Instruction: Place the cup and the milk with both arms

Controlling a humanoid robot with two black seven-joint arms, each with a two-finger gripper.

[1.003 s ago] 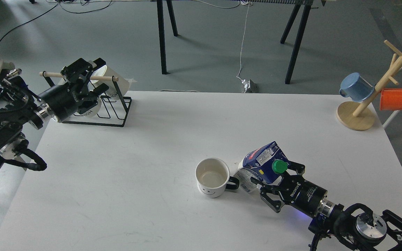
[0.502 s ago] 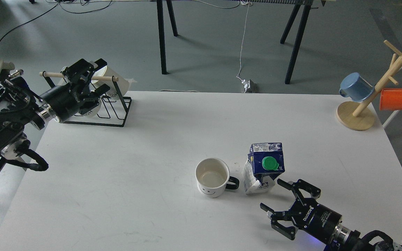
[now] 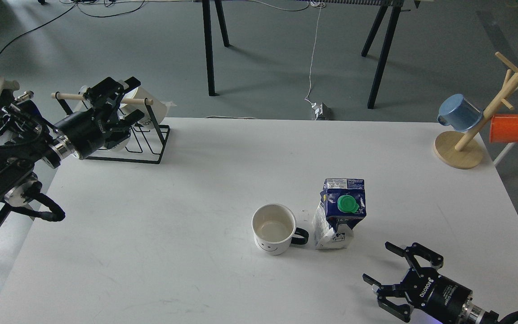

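Note:
The cup [image 3: 274,228], a white mug with a black handle and a smiley face, stands upright near the middle of the white table [image 3: 196,193], handle to the right. The milk [image 3: 341,211], a dented blue and white carton with a green cap, stands upright just right of the cup's handle. My right gripper [image 3: 381,263] is open and empty, below and to the right of the milk, apart from it. My left gripper [image 3: 117,100] is at the far left by the black wire rack [image 3: 146,139], its fingers spread, holding nothing that I can see.
The black wire rack with a wooden dowel holds white lettered mugs [image 3: 149,110] at the table's back left corner. A wooden mug tree [image 3: 479,126] at the back right carries a blue cup [image 3: 459,112] and an orange cup [image 3: 508,128]. Black table legs stand on the floor beyond.
My right gripper let go of the milk, which went from tilted to upright, and drew back toward the lower right. My left arm shifted slightly by the rack.

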